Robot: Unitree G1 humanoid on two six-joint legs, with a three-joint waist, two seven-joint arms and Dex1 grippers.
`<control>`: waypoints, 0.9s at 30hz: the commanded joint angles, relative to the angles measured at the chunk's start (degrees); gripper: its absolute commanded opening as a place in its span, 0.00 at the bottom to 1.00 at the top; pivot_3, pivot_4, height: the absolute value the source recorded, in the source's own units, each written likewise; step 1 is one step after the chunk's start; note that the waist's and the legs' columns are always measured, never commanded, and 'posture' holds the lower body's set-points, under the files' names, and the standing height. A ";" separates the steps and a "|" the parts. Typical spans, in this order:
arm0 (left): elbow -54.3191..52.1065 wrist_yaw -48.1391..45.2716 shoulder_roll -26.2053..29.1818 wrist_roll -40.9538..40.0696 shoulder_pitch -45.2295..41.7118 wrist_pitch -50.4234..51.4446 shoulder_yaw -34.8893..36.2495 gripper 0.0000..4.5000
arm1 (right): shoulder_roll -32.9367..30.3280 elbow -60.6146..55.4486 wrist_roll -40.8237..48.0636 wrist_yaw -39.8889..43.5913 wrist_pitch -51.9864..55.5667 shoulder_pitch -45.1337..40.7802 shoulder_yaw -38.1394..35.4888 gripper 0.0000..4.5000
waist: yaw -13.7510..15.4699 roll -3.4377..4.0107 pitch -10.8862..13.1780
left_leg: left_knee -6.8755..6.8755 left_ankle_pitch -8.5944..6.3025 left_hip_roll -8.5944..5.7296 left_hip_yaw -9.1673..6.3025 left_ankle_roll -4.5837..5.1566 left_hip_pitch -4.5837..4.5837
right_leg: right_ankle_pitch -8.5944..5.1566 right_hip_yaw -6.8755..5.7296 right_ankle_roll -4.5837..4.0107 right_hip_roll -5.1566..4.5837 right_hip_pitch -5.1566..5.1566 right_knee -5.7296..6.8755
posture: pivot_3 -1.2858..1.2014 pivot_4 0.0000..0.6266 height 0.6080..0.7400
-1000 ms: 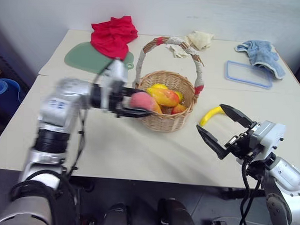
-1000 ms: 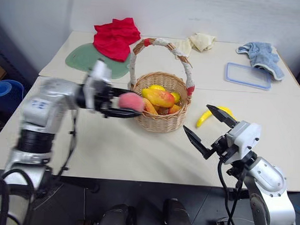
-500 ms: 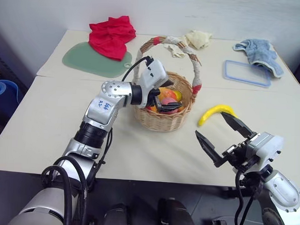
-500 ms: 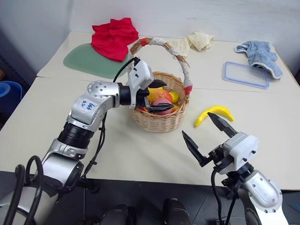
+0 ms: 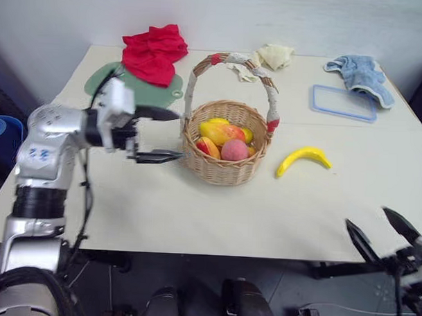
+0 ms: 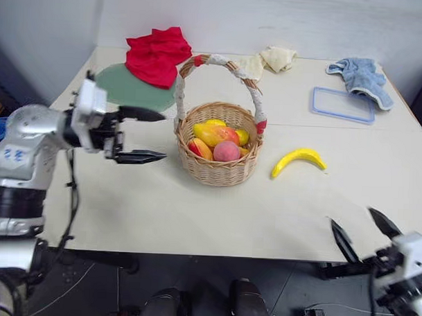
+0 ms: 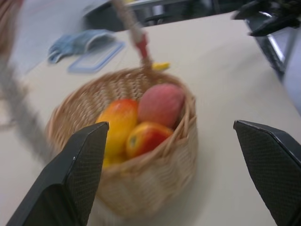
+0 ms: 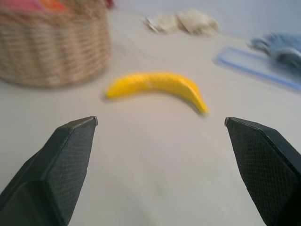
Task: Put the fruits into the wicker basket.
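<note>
The wicker basket point(image 5: 224, 174) stands mid-table with its cloth-wrapped handle arching over it. Inside lie a pink-red peach point(image 5: 234, 150) and yellow-red mango-like fruits point(image 5: 219, 132). A yellow banana point(image 5: 302, 160) rests on the table to the basket's right. My left gripper point(image 5: 158, 135) hangs open and empty just left of the basket, pointing at it. My right gripper point(image 5: 376, 230) is open and empty, low at the table's near right edge, well short of the banana point(image 8: 157, 84).
A red cloth point(image 5: 154, 50) lies on a green mat point(image 5: 128, 82) at the back left. A cream rag point(image 5: 273, 56), a blue towel point(image 5: 359, 72) and a clear blue-rimmed tray point(image 5: 343, 103) sit at the back right.
The left gripper carried the peach over the basket, released it there and pulled back left, open. The right gripper dropped down and to the right, toward the table's near edge.
</note>
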 commanded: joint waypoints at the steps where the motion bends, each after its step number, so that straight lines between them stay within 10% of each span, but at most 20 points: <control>1: 1.89 -5.07 5.72 -1.03 9.26 -3.30 5.55 0.99 | -3.41 8.06 -2.73 3.92 -6.61 -1.38 -2.70 1.00 | -0.67 0.02 0.00 | -0.04 -0.02 0.03 0.02 -0.01 0.05 | 0.00 0.03 0.00 0.01 0.04 0.00 | 0.52 0.24 1.00; 9: -10.79 -0.55 4.95 -7.06 19.04 2.10 8.29 0.99 | -18.22 18.71 -4.97 10.99 -3.07 -21.90 4.64 1.00 | -1.23 0.11 0.07 | 0.03 -0.11 0.00 -0.02 0.00 0.04 | -0.03 -0.04 -0.01 -0.60 0.07 0.06 | 0.52 0.24 1.00; 15: -15.67 3.18 1.63 -7.66 20.29 4.25 5.09 0.99 | -28.90 42.31 -16.92 23.49 3.35 -58.88 24.40 1.00 | -1.58 0.45 0.23 | 0.04 -0.09 0.02 0.08 -0.03 0.00 | -0.04 -0.01 -0.02 -0.54 -0.10 0.16 | 0.52 0.24 1.00; 20: -16.75 4.40 0.21 -7.72 18.65 4.75 2.97 0.99 | -26.38 64.84 -28.77 32.18 3.08 -83.11 37.86 1.00 | -1.31 0.50 0.26 | 0.03 -0.06 0.04 0.12 -0.10 -0.10 | -0.10 -0.04 -0.14 -0.42 -0.28 0.18 | 0.52 0.24 1.00; 27: -19.03 5.52 -1.05 -7.55 19.03 5.06 0.77 0.99 | -19.39 82.65 -34.81 27.85 4.75 -95.41 41.04 1.00 | -1.42 0.50 0.26 | 0.10 -0.09 0.05 0.28 -0.06 -0.37 | -0.08 0.05 -0.09 -0.59 -0.61 0.25 | 0.52 0.24 1.00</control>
